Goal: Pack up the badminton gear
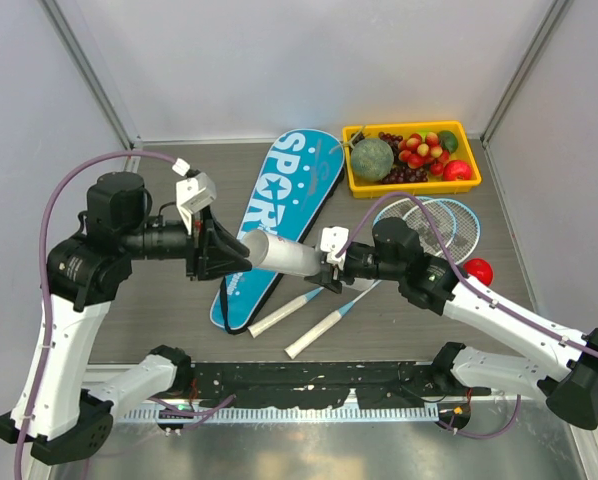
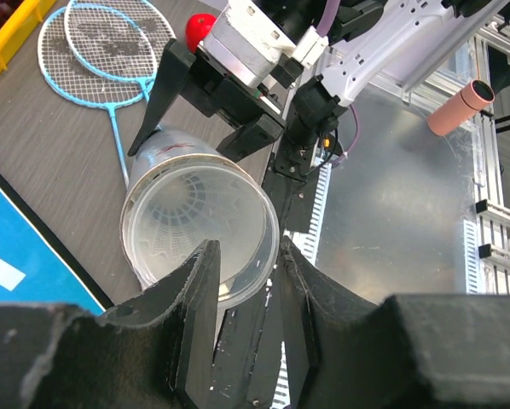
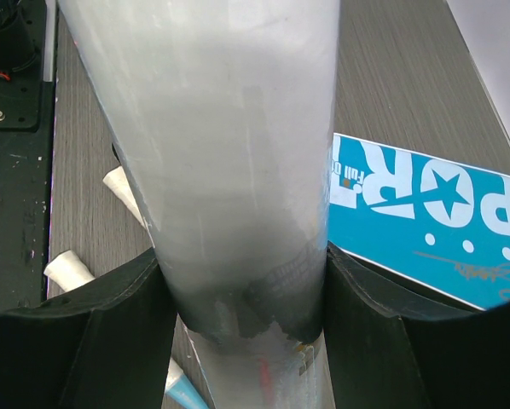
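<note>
Between the two hands, the tube [image 1: 284, 255] is held tilted above the surface [image 1: 159, 300], its open mouth higher. The right hand [image 1: 329, 268] clamps the tube's body near the end away from the left hand, fingers pressed on both sides. The left hand [image 2: 246, 256] sits at the tube's open mouth. Its fingers are narrow but apart, with the rim's edge between them; can't tell if they touch the rim. A white shuttlecock [image 2: 187, 213] shows inside the tube, just past the left fingertips. The blue bag [image 1: 284, 200] lies flat under both hands, lettering up. Two rackets [image 1: 429, 215] overlap on the surface, heads beside the right wrist, white handles below the right hand. A yellow tray [image 1: 409, 190] is beyond the right hand. A red fruit [image 1: 478, 270] is beside the right forearm.
</note>
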### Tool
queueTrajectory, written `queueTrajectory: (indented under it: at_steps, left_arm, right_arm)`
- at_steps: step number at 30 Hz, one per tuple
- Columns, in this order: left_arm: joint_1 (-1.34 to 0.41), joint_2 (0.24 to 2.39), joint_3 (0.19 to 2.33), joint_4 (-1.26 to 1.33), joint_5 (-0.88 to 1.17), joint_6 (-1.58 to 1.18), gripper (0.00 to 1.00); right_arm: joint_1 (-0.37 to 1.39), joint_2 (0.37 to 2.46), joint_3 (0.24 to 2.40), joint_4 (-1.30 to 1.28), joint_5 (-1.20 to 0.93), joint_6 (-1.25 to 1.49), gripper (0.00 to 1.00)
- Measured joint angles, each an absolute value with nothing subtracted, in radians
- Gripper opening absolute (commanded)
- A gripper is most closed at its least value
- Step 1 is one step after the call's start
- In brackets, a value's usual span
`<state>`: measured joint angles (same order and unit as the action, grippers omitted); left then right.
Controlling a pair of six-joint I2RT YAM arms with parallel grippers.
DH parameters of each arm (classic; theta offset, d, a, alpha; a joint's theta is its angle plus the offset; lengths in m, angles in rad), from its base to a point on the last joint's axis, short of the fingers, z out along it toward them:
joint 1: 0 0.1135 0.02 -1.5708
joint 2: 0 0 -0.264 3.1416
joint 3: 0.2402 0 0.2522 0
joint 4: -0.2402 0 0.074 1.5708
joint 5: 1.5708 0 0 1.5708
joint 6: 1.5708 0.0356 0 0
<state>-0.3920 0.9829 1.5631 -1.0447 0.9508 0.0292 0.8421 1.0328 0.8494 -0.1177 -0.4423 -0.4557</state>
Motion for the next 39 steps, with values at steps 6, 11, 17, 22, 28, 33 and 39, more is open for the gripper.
queueTrajectory:
  at_steps: [6,11,17,22,28,33,39]
  left_arm:
    - [-0.413,0.984,1.56,-1.043,0.944,0.055,0.33]
    - [-0.425,0.984,1.547,-1.036,0.926,0.066,0.31]
    - [-0.434,0.989,1.525,-1.007,0.91,0.071,0.29]
    - [-0.439,0.999,1.518,-0.989,0.907,0.071,0.27]
    - [-0.441,0.999,1.505,-0.971,0.908,0.071,0.26]
    - [-0.445,0.984,1.458,-0.93,0.914,0.06,0.24]
    - [-0.445,0.937,1.379,-0.842,0.957,0.016,0.25]
  right_arm:
    - [0.842,1.033,0.849,-0.117,-0.444,-0.456,0.45]
    - [0.84,1.034,0.849,-0.125,-0.444,-0.456,0.45]
    - [0.836,1.035,0.849,-0.146,-0.447,-0.455,0.45]
    - [0.831,1.035,0.849,-0.151,-0.448,-0.456,0.45]
    - [0.829,1.035,0.849,-0.151,-0.451,-0.456,0.45]
    - [0.827,1.035,0.837,-0.142,-0.463,-0.455,0.45]
    - [0.827,1.034,0.825,-0.135,-0.503,-0.449,0.44]
